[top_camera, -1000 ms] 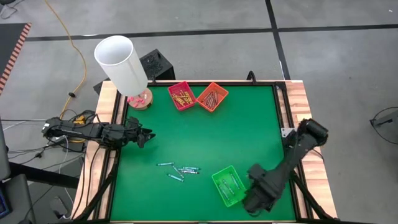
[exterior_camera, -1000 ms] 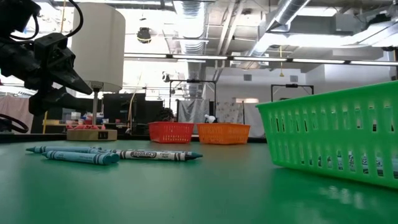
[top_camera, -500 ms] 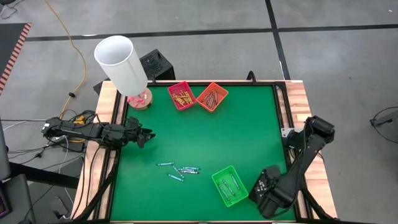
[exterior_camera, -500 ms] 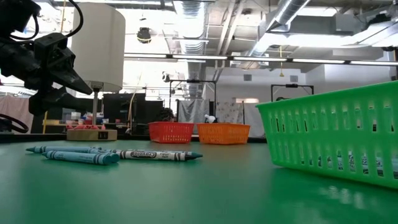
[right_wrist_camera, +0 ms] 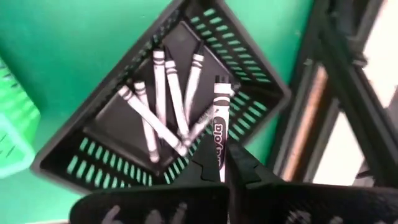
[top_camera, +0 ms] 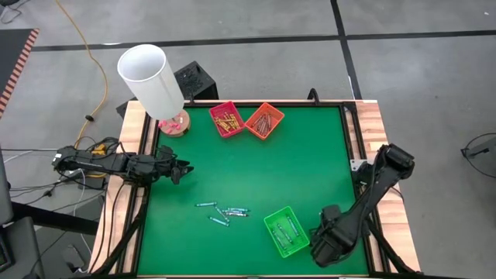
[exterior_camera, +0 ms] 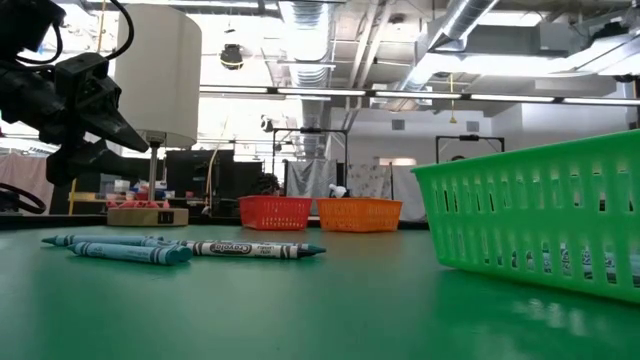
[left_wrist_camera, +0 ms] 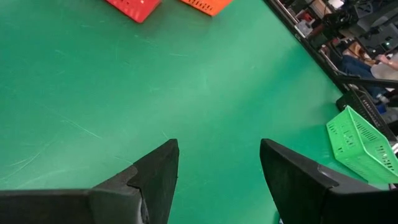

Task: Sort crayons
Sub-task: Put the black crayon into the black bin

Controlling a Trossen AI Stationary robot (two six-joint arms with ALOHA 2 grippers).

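A grey-white crayon (right_wrist_camera: pixel 221 138) is clamped in the right gripper (right_wrist_camera: pixel 219 163) over a black tray (right_wrist_camera: pixel 74 160) holding 6 more, at the table's (top_camera: pixel 302 163) 5 o'clock corner, while the left gripper (left_wrist_camera: pixel 217 163), fingers apart, waits at 9 o'clock.

Bright even overhead light, blurred right-wrist view
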